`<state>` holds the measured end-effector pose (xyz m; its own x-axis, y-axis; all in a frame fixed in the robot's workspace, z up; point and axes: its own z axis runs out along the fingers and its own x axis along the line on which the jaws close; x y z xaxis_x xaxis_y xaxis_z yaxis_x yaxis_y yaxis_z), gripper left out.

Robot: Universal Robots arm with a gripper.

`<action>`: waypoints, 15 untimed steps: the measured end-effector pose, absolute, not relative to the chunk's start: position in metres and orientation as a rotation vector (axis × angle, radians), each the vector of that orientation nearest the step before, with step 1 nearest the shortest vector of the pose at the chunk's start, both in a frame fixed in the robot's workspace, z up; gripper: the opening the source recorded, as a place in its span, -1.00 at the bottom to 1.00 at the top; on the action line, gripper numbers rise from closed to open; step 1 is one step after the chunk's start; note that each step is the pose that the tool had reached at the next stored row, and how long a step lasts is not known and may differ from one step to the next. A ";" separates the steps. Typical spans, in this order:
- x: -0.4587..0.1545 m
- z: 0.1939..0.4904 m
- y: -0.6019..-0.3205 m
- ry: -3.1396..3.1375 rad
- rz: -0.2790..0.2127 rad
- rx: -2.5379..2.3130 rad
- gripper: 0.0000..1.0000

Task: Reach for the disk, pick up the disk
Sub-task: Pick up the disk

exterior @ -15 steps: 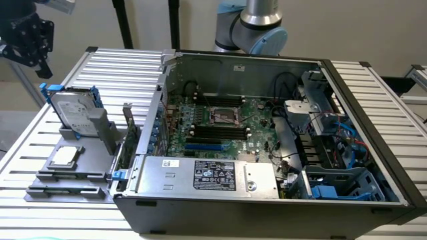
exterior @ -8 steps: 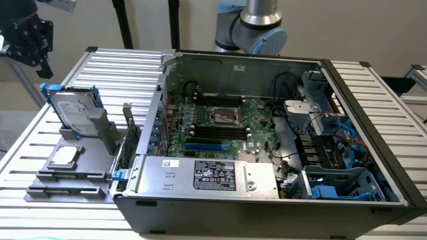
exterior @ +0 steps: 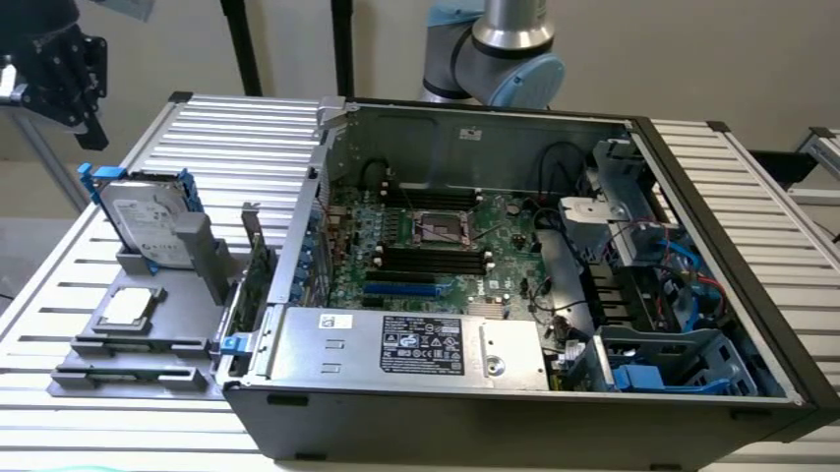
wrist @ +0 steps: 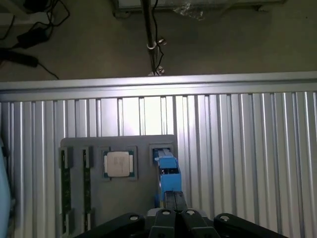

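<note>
1. Gripper (wrist: 174, 196): black, its 2 fingers pressed together with nothing between them, hung above the desk clear of every part.
2. Disk (exterior: 142, 218): silver-grey, white label, blue frame. It stood on edge in a slot of the grey holder tray (exterior: 157, 329). In the wrist view its blue top edge sat in line with the gripper tips, apart from them. In the exterior view it stood below the gripper, toward that view's right.
3. Square silver chip (exterior: 128, 307): flat in the tray, just beside the disk.
4. 2 narrow green boards (wrist: 64, 184): in tray slots past the chip.
5. Ribbed metal desk (exterior: 236, 128): carried the tray.
6. Open computer case (exterior: 525, 256): on the desk, at the exterior view's right of the tray.
7. Floor (wrist: 89, 44): beyond the desk edge.
</note>
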<state>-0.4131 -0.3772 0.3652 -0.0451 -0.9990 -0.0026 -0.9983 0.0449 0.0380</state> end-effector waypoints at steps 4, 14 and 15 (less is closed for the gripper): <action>-0.413 0.365 -0.377 -2.250 -0.046 2.157 -0.65; -0.413 0.362 -0.377 -2.248 -0.045 2.159 -0.04; -0.413 0.360 -0.377 -2.248 -0.045 2.159 -0.04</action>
<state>-0.4131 -0.3767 0.3599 -0.0404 -0.9992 -0.0026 -0.9985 0.0403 0.0379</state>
